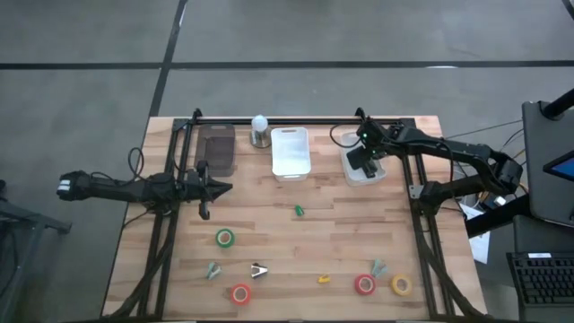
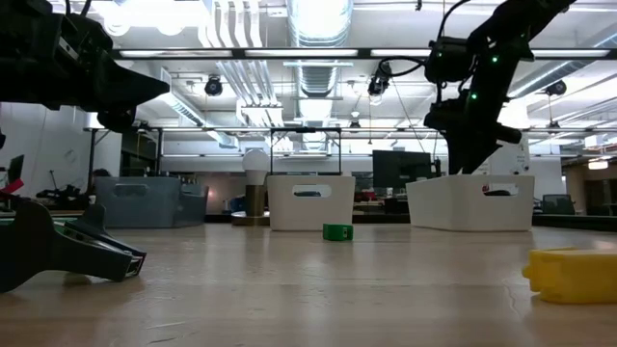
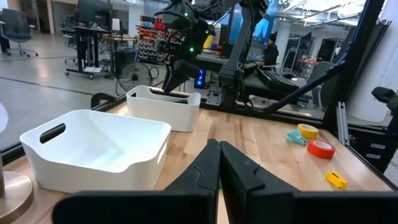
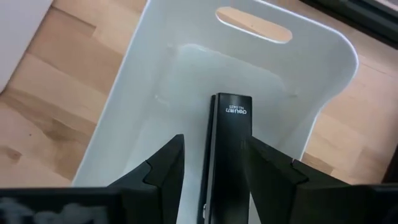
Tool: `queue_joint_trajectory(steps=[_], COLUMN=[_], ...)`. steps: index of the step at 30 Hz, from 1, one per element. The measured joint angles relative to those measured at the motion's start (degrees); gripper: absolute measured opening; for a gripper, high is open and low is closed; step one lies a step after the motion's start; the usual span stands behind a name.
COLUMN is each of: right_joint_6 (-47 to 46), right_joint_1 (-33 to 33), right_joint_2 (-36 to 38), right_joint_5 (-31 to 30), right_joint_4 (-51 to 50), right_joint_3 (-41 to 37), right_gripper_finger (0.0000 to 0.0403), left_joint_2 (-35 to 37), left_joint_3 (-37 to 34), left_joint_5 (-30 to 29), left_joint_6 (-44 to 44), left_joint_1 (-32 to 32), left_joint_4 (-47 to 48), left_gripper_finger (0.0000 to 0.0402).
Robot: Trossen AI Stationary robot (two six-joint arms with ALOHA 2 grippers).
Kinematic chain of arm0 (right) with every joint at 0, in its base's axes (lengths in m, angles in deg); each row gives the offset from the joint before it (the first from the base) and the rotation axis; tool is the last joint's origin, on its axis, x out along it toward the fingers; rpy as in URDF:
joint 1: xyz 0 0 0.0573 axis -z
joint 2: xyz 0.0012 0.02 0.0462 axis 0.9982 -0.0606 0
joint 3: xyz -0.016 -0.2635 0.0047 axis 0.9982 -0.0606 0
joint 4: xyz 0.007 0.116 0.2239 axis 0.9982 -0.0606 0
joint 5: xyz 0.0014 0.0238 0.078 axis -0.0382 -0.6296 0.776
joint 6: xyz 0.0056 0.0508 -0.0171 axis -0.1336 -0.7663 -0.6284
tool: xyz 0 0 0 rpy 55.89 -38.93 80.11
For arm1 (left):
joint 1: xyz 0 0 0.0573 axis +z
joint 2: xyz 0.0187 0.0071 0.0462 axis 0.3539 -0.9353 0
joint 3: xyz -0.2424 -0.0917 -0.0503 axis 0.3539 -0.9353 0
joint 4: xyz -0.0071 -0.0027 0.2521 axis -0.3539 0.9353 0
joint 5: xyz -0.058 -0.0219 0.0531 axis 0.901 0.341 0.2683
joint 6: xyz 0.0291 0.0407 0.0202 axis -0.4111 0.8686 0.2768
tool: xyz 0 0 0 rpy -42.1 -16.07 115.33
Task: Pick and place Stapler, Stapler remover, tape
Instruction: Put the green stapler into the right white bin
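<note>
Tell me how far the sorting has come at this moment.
Early stage. The right gripper, fingers open, is above the right white bin, with a black stapler between them inside it. The tape rolls, such as the green one, lie on the table with the small claw pieces. The left gripper waits, shut.

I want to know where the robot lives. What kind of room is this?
Probably a robotics lab or workshop. Behind the wooden table there are bare ceiling ducts and strip lights, desks with monitors, and equipment racks. The floor is plain concrete.
</note>
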Motion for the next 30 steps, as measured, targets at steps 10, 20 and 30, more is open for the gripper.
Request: queue_joint_trajectory(steps=[10,20,30], right_joint_6=[4.83,2.04,-2.23], right_joint_1=[-1.76,-12.0,-30.11], right_joint_2=[1.13,1.74,1.27], right_joint_5=[0.07,0.0,0.06], right_joint_4=[-0.25,0.27,16.84], right_joint_3=[3.5,7.14,7.3], right_gripper_finger=[0.0157,0.0142,0.0139], left_joint_2=[-0.02,-0.01,0.0], left_joint_3=[0.0,0.0,0.0], left_joint_5=[0.0,0.0,0.0], left_joint_6=[0.02,0.01,0.0], left_joint_1=[-0.01,-0.02,0.0], left_joint_4=[0.0,0.01,0.0], left_gripper_finger=[0.0012,0.0012,0.0012])
